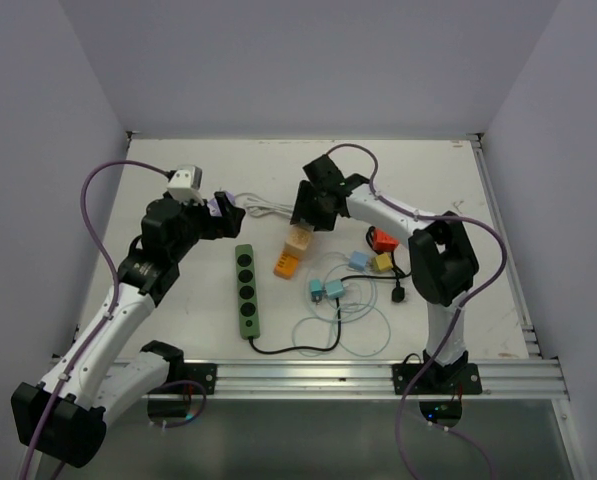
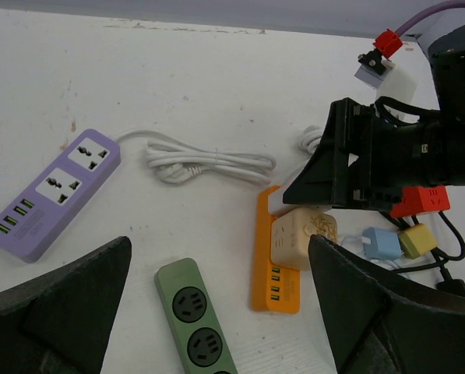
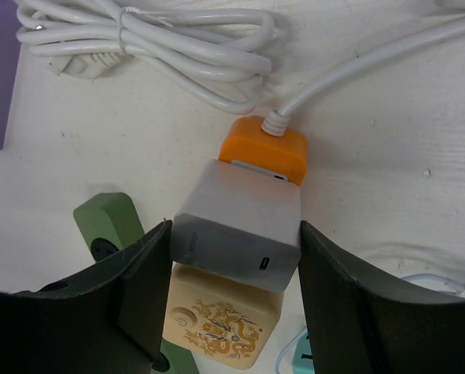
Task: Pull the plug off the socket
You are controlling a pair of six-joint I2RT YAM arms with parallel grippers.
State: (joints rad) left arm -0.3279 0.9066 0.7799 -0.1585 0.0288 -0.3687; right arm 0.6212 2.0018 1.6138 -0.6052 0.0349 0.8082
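Right hand (image 3: 234,248) grips the plug (image 3: 240,214), seemingly still seated in the orange socket (image 3: 267,149); left hand (image 2: 216,300) open; pull remains.

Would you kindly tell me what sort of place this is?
Probably a robotics lab test cell: a white table enclosed by plain walls, two robot arms on an aluminium rail, and several power strips laid out as practice props.

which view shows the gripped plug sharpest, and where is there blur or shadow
Right wrist: grey plug crisp and evenly lit; right gripper clamping it is dark, its detail lost. Left wrist: open left gripper shows as soft black foreground wedges; purple power strip sharp. Top external: flat light, faint shadows, everything small.
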